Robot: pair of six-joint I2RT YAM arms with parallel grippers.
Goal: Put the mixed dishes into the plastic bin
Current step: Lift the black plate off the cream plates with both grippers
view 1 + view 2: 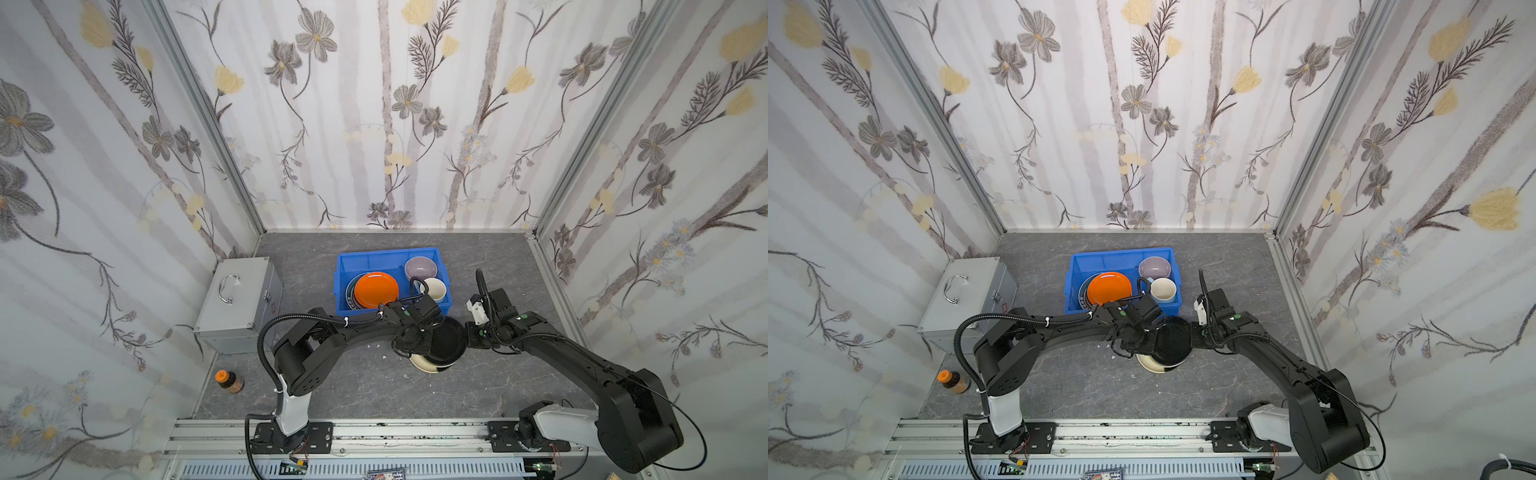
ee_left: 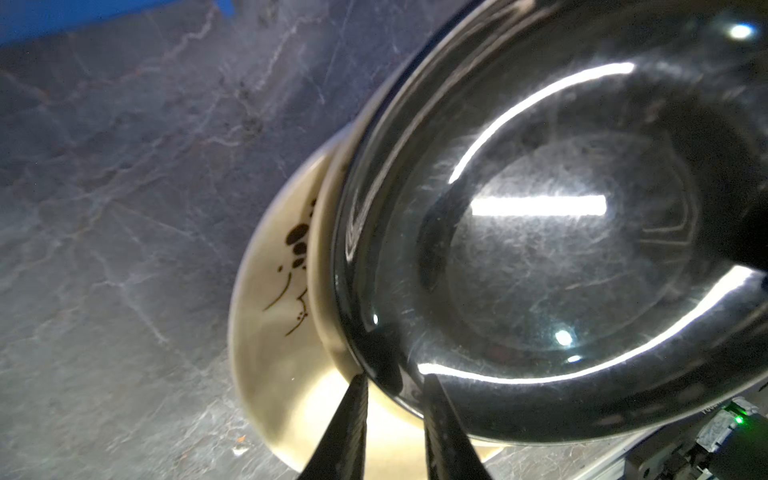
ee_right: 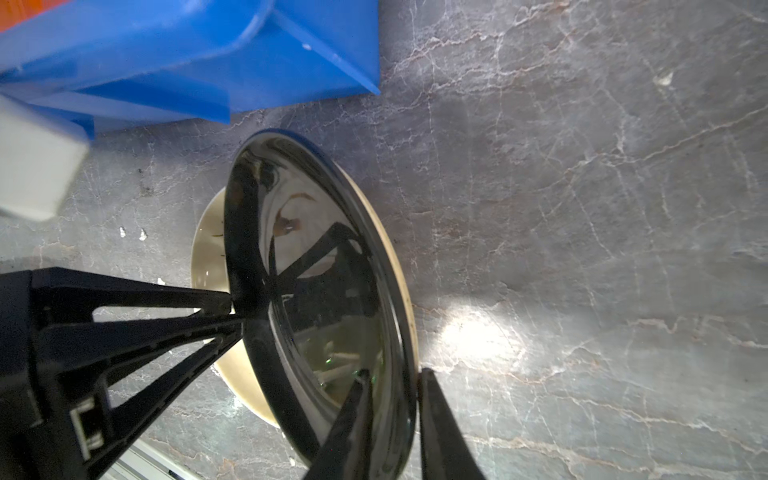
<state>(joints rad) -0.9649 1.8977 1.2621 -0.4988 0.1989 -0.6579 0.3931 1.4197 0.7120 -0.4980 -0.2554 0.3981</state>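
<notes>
A black plate (image 1: 448, 341) (image 2: 540, 249) (image 3: 324, 291) hangs tilted just above a cream-flowered plate (image 1: 422, 365) (image 2: 274, 332) on the grey table, in front of the plastic bin (image 1: 386, 252) (image 3: 187, 62). My left gripper (image 2: 395, 380) (image 1: 422, 338) is shut on the plate's left rim. At the opposite rim my right gripper (image 3: 395, 374) (image 1: 467, 334) is shut on it too. In the bin lie a lilac bowl (image 1: 420, 268), a mug (image 1: 433, 289) with a cream inside, and an orange plate (image 1: 376, 289) on top of a teal-patterned plate (image 1: 350, 296).
A grey metal case (image 1: 237, 299) with a handle stands at the left wall. A small brown bottle (image 1: 228, 380) with an orange cap is at the front left. Flowered walls close off three sides, and the arm rail (image 1: 374, 432) runs along the front.
</notes>
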